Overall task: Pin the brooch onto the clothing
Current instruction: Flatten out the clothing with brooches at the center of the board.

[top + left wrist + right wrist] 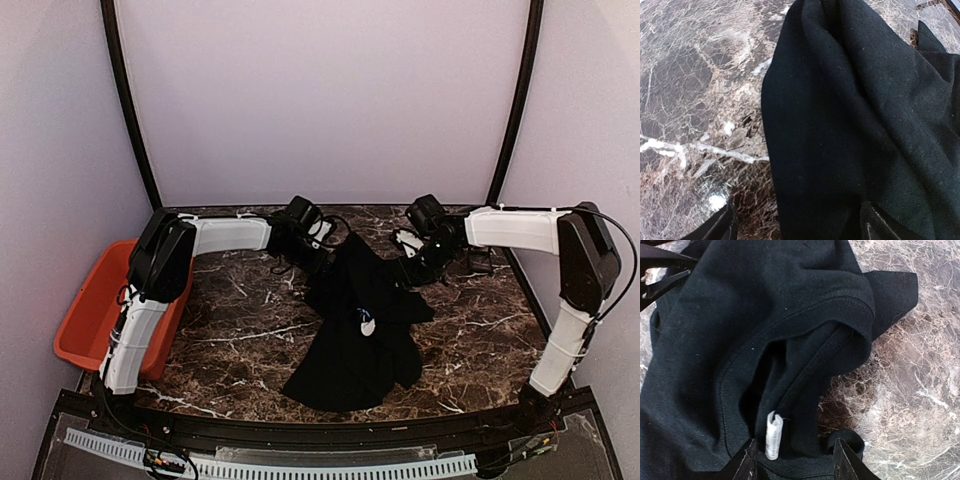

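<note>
1. The large black short-sleeved T-shirt [345, 340] lies bunched in a heap at the middle of the brown, white-veined marble table [230, 330]. The small blue-and-white brooch lies near the centre of the heap. The brooch can be made out in the top external view.
2. The left gripper [797, 227] sits at the heap's far left edge with its jaws spread wide. A thick fold lies against one finger and bare marble shows beside the other, so it holds nothing.
3. The right gripper [796, 462] is at the heap's far right, jaws partly closed astride the ribbed neckband [850, 322], beside the white sewn-in label [773, 436]. Whether they actually pinch the band cannot be told.
4. The step in hand looks like spreading the shirt flat so the chest is presented for pinning. To do it well:
   - Take a single layer near each shoulder rather than a bundle.
   - Confirm the neckband grip before pulling.
   - Lift only slightly.
   - Draw the two grippers apart evenly, left and right, so the chest ends face-up and unwrinkled.
</note>
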Controlling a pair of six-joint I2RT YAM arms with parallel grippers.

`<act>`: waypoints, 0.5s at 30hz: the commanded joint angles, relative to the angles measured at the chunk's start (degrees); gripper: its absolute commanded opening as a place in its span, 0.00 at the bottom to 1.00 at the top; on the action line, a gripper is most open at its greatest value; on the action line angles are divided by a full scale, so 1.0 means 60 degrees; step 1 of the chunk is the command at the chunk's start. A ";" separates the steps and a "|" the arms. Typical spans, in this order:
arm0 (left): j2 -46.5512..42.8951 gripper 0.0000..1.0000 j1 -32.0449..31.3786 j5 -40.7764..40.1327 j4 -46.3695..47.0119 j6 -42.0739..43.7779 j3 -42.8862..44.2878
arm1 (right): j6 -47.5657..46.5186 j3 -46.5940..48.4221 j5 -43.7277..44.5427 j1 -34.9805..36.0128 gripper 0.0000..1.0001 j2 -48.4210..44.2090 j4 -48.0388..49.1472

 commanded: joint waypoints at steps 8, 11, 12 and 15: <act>0.0471 0.32 -0.0003 0.0166 -0.0923 0.0057 0.0502 | 0.0158 -0.0597 0.0073 -0.0623 0.68 -0.1684 -0.0431; 0.0475 0.15 0.0005 0.0085 -0.0938 0.0080 0.0532 | 0.0128 -0.1050 -0.0136 -0.0916 0.68 -0.1665 -0.0333; 0.0475 0.06 0.0004 0.0068 -0.0964 0.0090 0.0548 | 0.0131 -0.1190 -0.0211 -0.0974 0.68 -0.1608 -0.0230; 0.0401 0.01 0.0006 -0.0066 -0.1003 0.0073 0.0590 | 0.0103 -0.1543 -0.0488 -0.1060 0.69 -0.1322 0.0130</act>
